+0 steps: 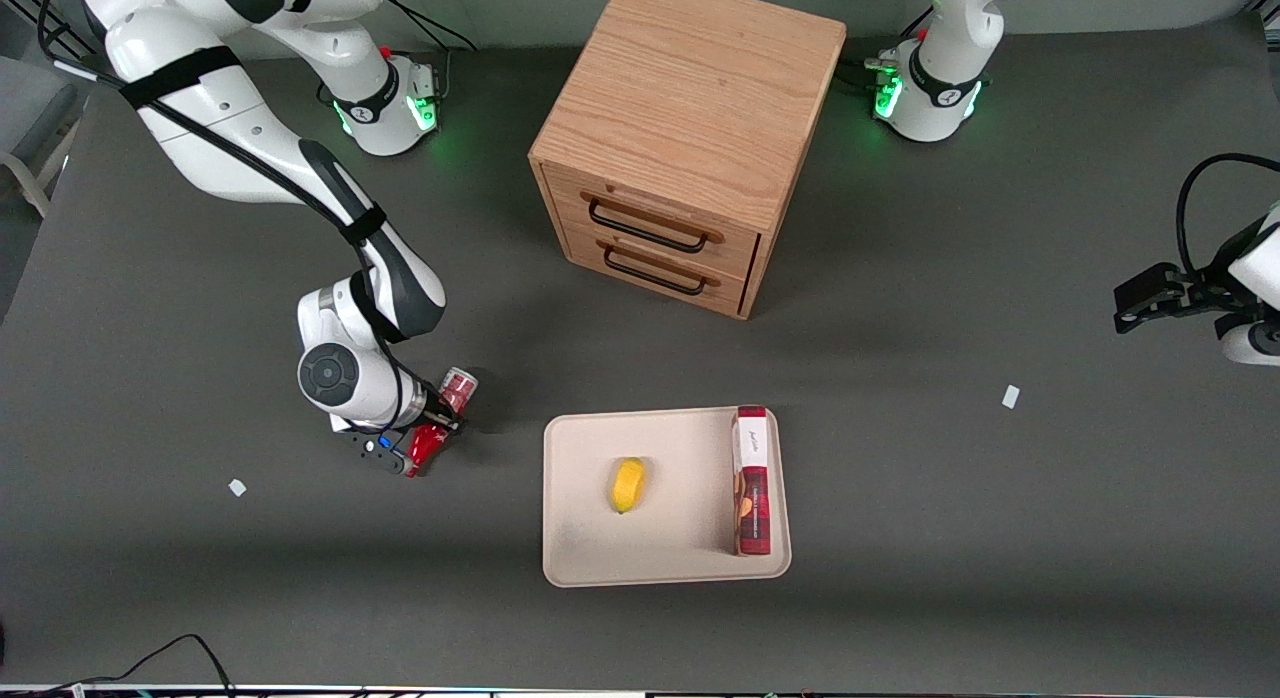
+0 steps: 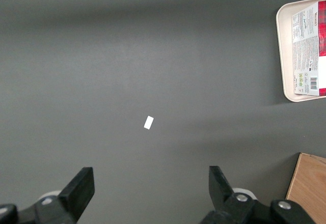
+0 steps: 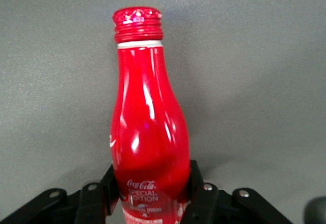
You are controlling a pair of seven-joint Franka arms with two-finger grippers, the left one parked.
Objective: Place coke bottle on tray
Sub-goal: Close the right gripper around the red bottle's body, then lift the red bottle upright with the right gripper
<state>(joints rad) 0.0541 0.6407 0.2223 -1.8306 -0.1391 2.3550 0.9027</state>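
The coke bottle [image 1: 428,444] is a small red bottle with white script and a red cap. My right gripper [image 1: 440,419] is shut on its lower body and holds it low over the table, toward the working arm's end, a short way from the tray [image 1: 580,548]. The bottle lies tilted, silvery base [image 1: 459,384] toward the cabinet, cap toward the front camera. In the right wrist view the bottle [image 3: 145,127] fills the gap between the fingers [image 3: 199,193] of the gripper [image 3: 150,189]. The beige tray's rim also shows in the left wrist view [image 2: 283,40].
On the tray lie a yellow fruit [image 1: 628,484] and a tall red-and-white box [image 1: 751,478], the box along the edge toward the parked arm. A wooden drawer cabinet [image 1: 680,128] stands farther from the front camera. Small white scraps [image 1: 237,487] [image 1: 1011,396] lie on the table.
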